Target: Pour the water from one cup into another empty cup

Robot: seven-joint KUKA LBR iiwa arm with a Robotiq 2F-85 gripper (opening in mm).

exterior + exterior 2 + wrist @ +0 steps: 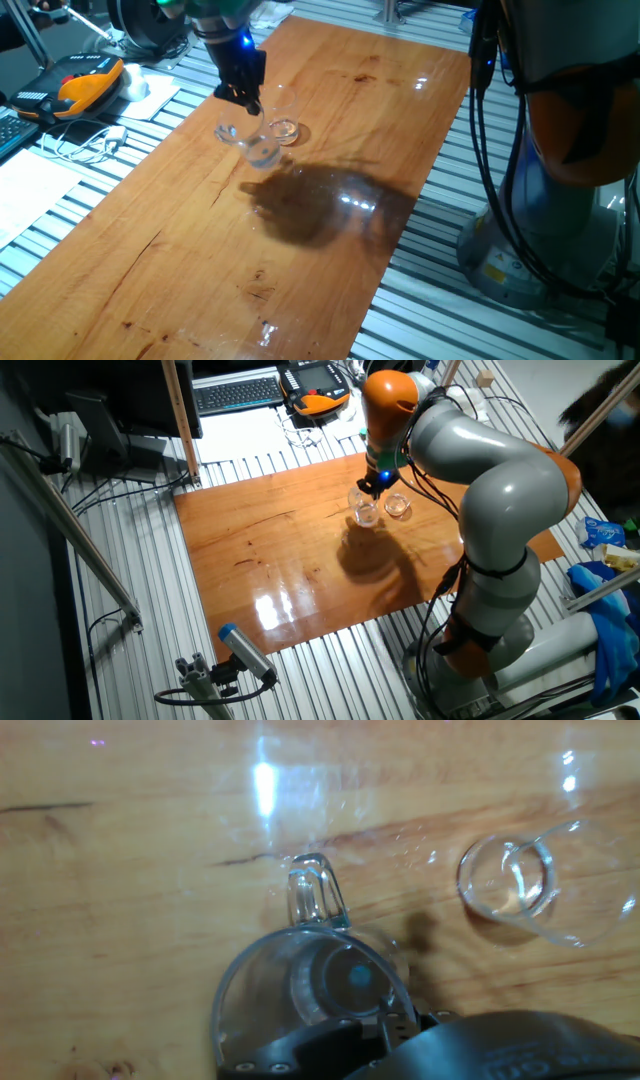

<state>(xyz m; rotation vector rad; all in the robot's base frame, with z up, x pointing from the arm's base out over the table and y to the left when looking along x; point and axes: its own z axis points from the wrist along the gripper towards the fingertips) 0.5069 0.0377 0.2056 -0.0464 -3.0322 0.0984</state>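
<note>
The clear glass mug (pixel 255 143) (pixel 365 511) is held tilted above the wooden table (pixel 200 260), its loop handle (pixel 316 898) pointing away from the hand. Faint glints and a blue reflection at its bottom (pixel 350 978) are the only hint of any water in it. My gripper (pixel 250 103) (pixel 377 482) (pixel 388 1020) comes down from above and is shut on the mug's rim on the side opposite the handle. The small handle-less tumbler (pixel 285 129) (pixel 398 506) (pixel 525 885) stands on the table, apart from the mug, and holds some clear water.
An orange and black pendant (pixel 82 84) and white cables lie on the slatted bench left of the board. A keyboard (pixel 238 393) sits at the far end. The arm's base and hanging cables (pixel 500 150) stand past the board's right edge.
</note>
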